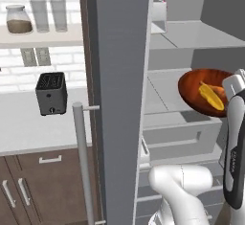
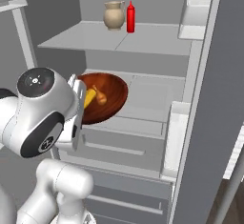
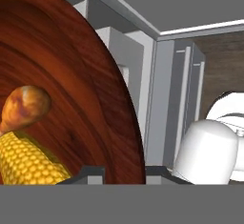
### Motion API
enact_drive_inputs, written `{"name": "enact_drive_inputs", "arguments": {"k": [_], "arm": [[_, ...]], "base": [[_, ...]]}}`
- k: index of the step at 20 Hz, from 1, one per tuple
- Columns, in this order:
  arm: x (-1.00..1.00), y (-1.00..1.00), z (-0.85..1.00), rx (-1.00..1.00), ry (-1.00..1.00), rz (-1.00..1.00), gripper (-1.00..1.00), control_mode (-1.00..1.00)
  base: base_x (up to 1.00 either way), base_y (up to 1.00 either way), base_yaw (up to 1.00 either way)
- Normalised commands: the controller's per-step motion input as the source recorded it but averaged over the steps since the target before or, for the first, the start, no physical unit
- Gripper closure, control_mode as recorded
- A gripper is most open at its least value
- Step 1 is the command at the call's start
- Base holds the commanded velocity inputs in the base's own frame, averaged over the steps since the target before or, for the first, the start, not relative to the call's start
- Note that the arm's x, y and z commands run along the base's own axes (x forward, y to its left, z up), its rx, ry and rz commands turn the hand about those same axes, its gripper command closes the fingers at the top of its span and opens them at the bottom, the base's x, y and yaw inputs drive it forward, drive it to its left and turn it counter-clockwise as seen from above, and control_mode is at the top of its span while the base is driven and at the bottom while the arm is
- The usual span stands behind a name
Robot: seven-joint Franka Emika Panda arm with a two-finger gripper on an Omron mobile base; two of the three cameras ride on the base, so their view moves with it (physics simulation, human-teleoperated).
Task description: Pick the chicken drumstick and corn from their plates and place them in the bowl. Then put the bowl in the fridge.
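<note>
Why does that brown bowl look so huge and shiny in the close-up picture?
Hand view: the camera sits right against the bowl, so it looms large, with soft sheen, no harsh glare. Left base view: the bowl looks ordinary, the corn slightly soft. Right base view: faint shadow beneath it.

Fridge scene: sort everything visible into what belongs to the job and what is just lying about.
Job:
bowl, held tilted at the open fridge
corn in the bowl
chicken drumstick in the bowl
gripper on the bowl's rim

Lying about:
toaster
jar
two glasses
jug
red bottle
</note>
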Motion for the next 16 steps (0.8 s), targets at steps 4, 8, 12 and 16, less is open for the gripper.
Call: {"name": "enact_drive_inputs", "arguments": {"k": [4,8,12,16], "arm": [[0.0,0.0,0.0,0.0,0.0,0.0,1.0,1.0],[0.34,-0.06,-0.12,0.0,0.0,0.0,1.0,-1.0],[0.99,-0.11,-0.51,0.0,0.0,0.06,1.0,-1.0],[1.0,-0.04,-0.62,0.0,0.0,0.12,1.0,-1.0]], "base": [[0.77,-0.22,0.02],[0.35,-0.06,0.0],[0.0,0.0,0.0],[0.0,0.0,0.0]]}}
